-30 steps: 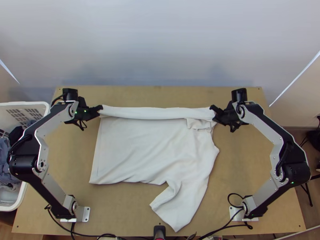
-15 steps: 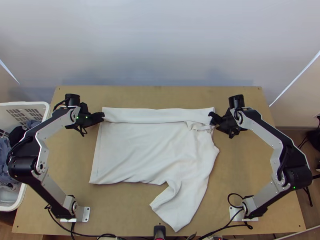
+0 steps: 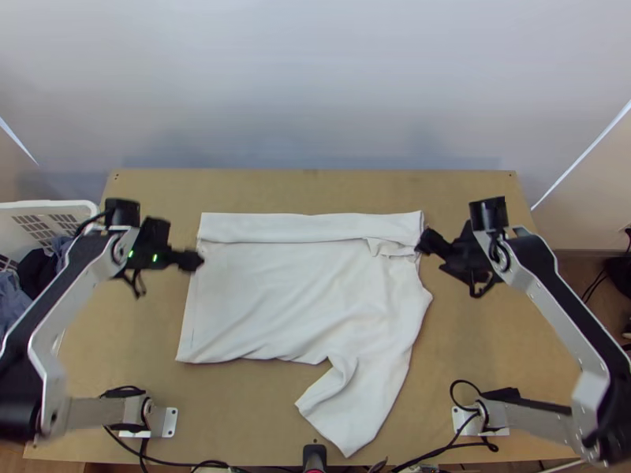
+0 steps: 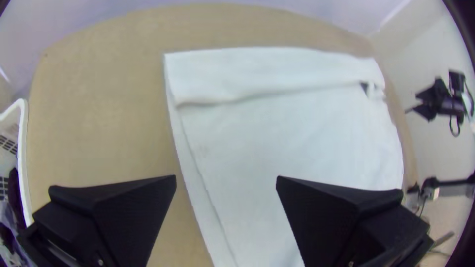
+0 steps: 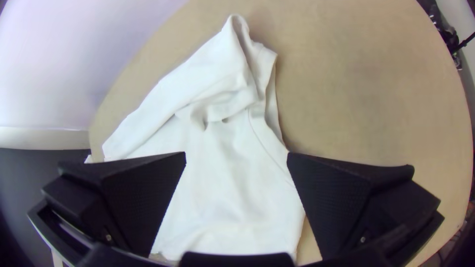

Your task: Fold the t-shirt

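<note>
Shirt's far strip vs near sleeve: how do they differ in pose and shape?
- Pose: the far strip is folded over onto the body; the near sleeve juts out from it, not folded in.
- Shape: the far strip is a long, narrow, fairly straight band; the near sleeve is shorter and wider.
- Surface: the far strip is mostly smooth; the near sleeve has a crease where it leaves the body.
Shared: same white cloth.

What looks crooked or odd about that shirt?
One sleeve of the white t-shirt juts toward the table's near edge, creased, while the far side is folded over in a strip, so it looks lopsided.
</note>
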You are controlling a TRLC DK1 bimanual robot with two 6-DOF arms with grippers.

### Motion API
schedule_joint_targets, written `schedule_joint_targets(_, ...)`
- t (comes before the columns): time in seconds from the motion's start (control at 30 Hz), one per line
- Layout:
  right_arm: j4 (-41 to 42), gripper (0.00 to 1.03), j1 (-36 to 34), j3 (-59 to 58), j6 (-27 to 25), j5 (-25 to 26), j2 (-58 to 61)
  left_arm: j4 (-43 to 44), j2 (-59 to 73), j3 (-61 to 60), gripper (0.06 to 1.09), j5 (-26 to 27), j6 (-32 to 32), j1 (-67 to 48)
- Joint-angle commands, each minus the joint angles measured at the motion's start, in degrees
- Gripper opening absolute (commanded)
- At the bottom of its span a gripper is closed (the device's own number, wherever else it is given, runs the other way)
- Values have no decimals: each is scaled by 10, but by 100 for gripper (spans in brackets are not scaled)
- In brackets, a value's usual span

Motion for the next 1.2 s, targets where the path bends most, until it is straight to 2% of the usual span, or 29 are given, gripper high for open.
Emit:
schedule_joint_targets(0.0, -75, 95, 27, -38, 34, -67, -70, -221, -133, -69, 103, 5, 239, -6)
schedule_joint_targets(0.07, -80, 95, 26, -51, 51, -113, -69, -286, -156, -77, 103, 0, 290, -6)
schedule_joint_targets(0.13, -82, 95, 26, -60, 66, -150, -69, -352, -158, -84, 96, -17, 339, -8)
schedule_joint_targets(0.17, -82, 95, 24, -60, 67, -160, -69, -368, -155, -87, 93, -25, 343, -8)
schedule_joint_targets(0.27, -84, 95, 24, -62, 69, -175, -69, -416, -130, -95, 80, -37, 341, -12)
schedule_joint_targets(0.43, -87, 95, 24, -64, 66, -175, -69, -421, -124, -120, 59, -41, 316, -23)
schedule_joint_targets(0.5, -88, 95, 25, -65, 66, -175, -70, -414, -123, -127, 54, -39, 301, -37)
schedule_joint_targets(0.9, -88, 95, 26, -69, 55, -175, -83, -335, -109, -162, 55, -37, 271, -78)
schedule_joint_targets(1.17, -88, 95, 26, -84, 52, -175, -92, -330, -105, -148, 55, -73, 277, -75)
